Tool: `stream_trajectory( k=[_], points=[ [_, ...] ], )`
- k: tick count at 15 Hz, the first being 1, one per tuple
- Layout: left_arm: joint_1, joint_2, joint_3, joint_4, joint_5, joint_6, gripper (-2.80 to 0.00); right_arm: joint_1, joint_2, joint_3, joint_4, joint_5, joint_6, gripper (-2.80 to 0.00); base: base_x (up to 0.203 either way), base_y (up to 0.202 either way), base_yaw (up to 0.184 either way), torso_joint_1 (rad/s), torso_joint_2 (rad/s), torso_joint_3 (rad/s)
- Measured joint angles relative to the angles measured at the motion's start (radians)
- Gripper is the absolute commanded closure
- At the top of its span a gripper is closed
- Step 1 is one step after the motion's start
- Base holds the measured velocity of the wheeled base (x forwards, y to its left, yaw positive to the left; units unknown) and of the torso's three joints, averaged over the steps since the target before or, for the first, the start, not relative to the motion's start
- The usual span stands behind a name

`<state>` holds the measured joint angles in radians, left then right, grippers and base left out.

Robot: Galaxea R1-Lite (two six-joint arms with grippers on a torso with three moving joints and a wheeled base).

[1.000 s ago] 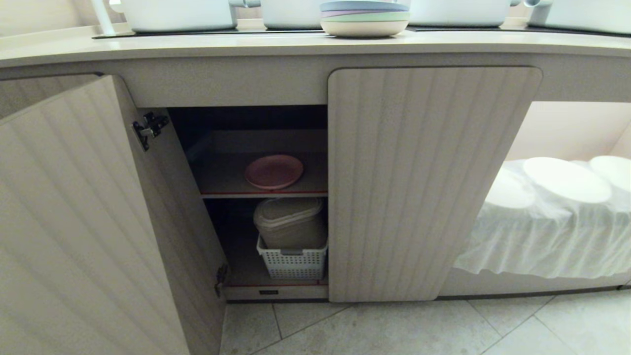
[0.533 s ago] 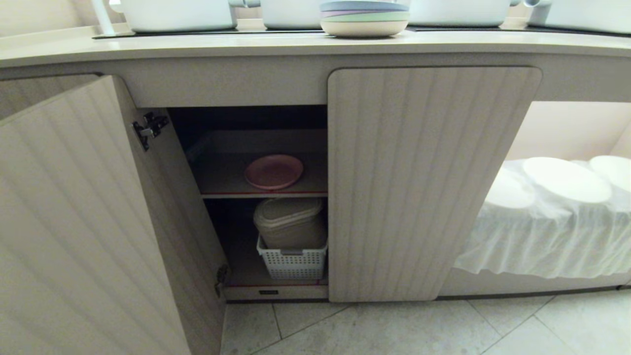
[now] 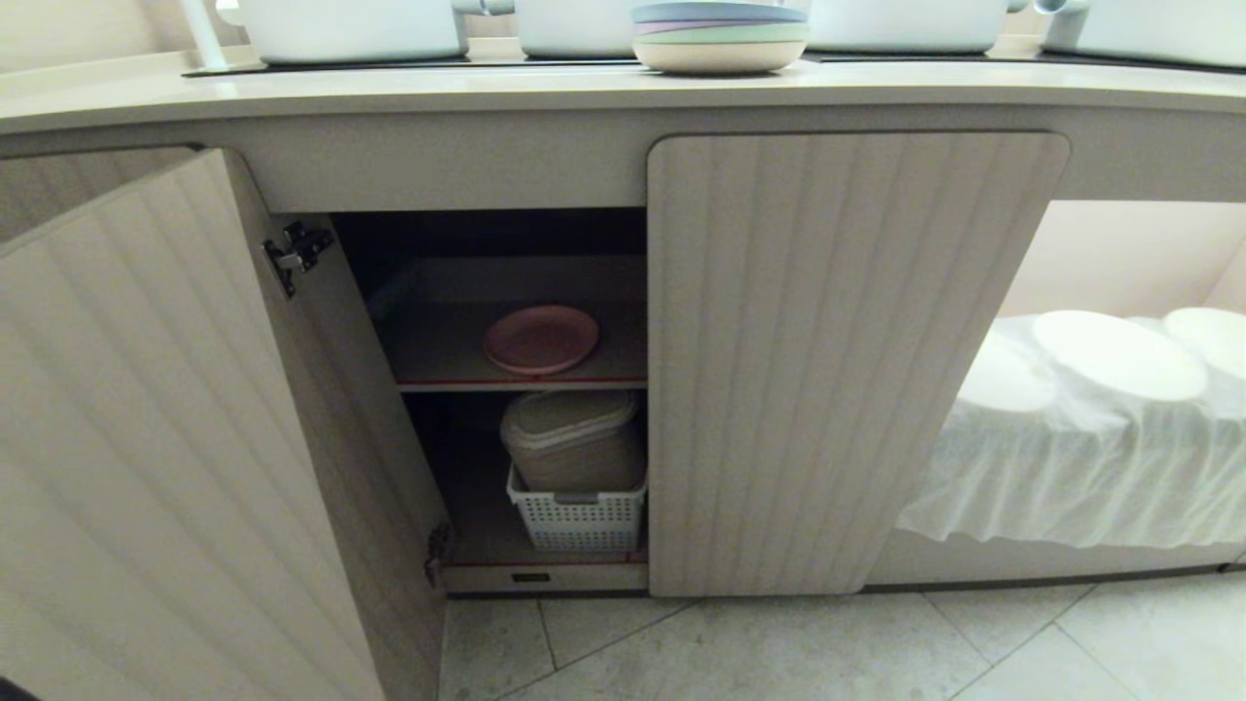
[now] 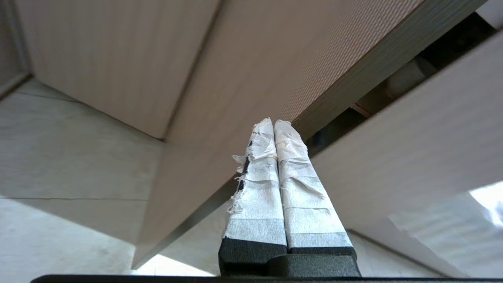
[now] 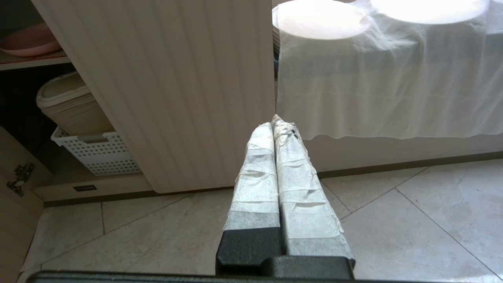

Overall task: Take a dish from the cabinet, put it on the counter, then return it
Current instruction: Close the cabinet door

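The pink dish [image 3: 541, 338] lies flat on the cabinet's upper grey shelf [image 3: 438, 365], behind the open left door [image 3: 165, 438]; the right wrist view catches its edge [image 5: 27, 41]. The cabinet's right door [image 3: 837, 360] is shut. Above runs the cream counter [image 3: 438, 92]. My left gripper [image 4: 274, 122] is shut and empty, its taped tips close to the grey edge of the open door [image 4: 346, 84]; I cannot tell if they touch. My right gripper [image 5: 275, 120] is shut and empty, low over the floor tiles before the shut door [image 5: 177, 90]. Neither gripper shows in the head view.
A stack of pastel plates [image 3: 718, 34] and white pots [image 3: 350, 27] stand on the counter. Below the dish, a beige lidded container [image 3: 572, 438] sits in a white basket [image 3: 577, 516]. To the right, a recess holds white discs under white cloth [image 3: 1090, 458].
The open left door has swung slightly, its lower edge shifting a little to the right. The dish and everything else stay where they were.
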<state>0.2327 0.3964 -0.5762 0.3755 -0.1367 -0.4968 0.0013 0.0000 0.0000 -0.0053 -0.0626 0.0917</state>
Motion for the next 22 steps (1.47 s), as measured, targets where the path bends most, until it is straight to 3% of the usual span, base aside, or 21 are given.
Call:
stream_trajectory(
  k=[3, 7, 22],
  points=[
    [0.0, 0.01, 0.0, -0.025, -0.05, -0.011, 0.0, 0.0, 0.0, 0.0, 0.0, 0.0, 0.0, 0.0, 0.0, 0.0, 0.0, 0.0, 0.0, 0.0],
    [0.002, 0.064, 0.018, -0.139, -0.1, -0.013, 0.0, 0.0, 0.0, 0.0, 0.0, 0.0, 0.0, 0.0, 0.0, 0.0, 0.0, 0.0, 0.0, 0.0],
    [-0.013, 0.099, 0.018, -0.19, -0.477, -0.034, 0.0, 0.0, 0.0, 0.0, 0.0, 0.0, 0.0, 0.0, 0.0, 0.0, 0.0, 0.0, 0.0, 0.0]
  ],
)
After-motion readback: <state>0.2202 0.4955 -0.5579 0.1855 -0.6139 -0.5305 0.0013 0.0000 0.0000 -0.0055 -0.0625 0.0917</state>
